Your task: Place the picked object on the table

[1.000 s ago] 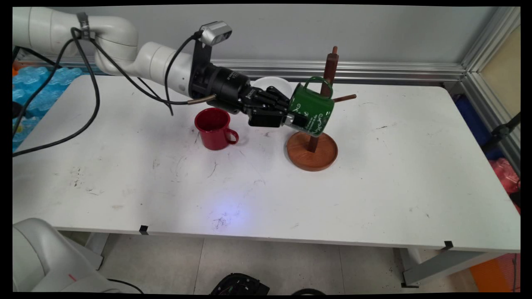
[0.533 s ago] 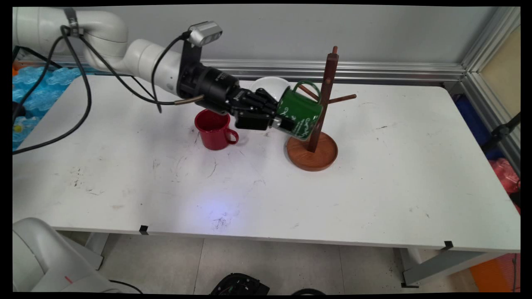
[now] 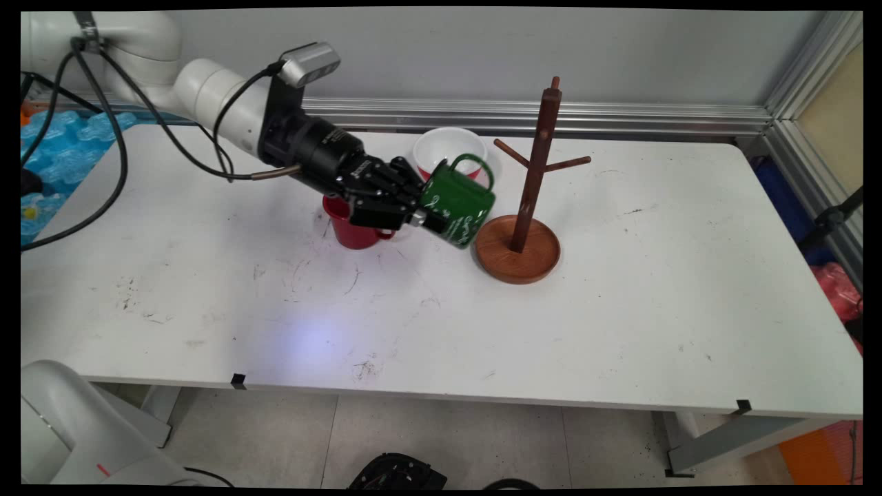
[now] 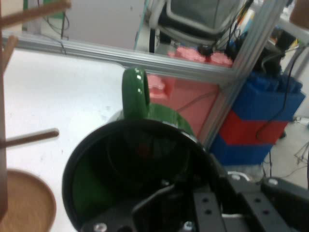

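Observation:
My gripper (image 3: 428, 215) is shut on the rim of a green mug (image 3: 458, 198) with white lettering, held tilted above the table, handle up. The mug hangs just left of a wooden mug tree (image 3: 534, 180), clear of its pegs and over the left edge of its round base (image 3: 518, 262). In the hand view the green mug (image 4: 140, 159) fills the lower middle, its mouth toward the camera, with one finger inside the rim; the tree's pegs (image 4: 29, 137) show at the left edge. A red mug (image 3: 350, 227) stands on the table under my wrist, partly hidden.
A white bowl with a red outside (image 3: 448, 148) sits behind the green mug near the wall. Black cables (image 3: 117, 138) hang from the arm on the left. Blue and red items lie beyond the table's left and right edges.
My gripper has drawn back to the left with the green mug, away from the tree's post. The mug's handle no longer overlaps the post or pegs, and more of the white bowl shows.

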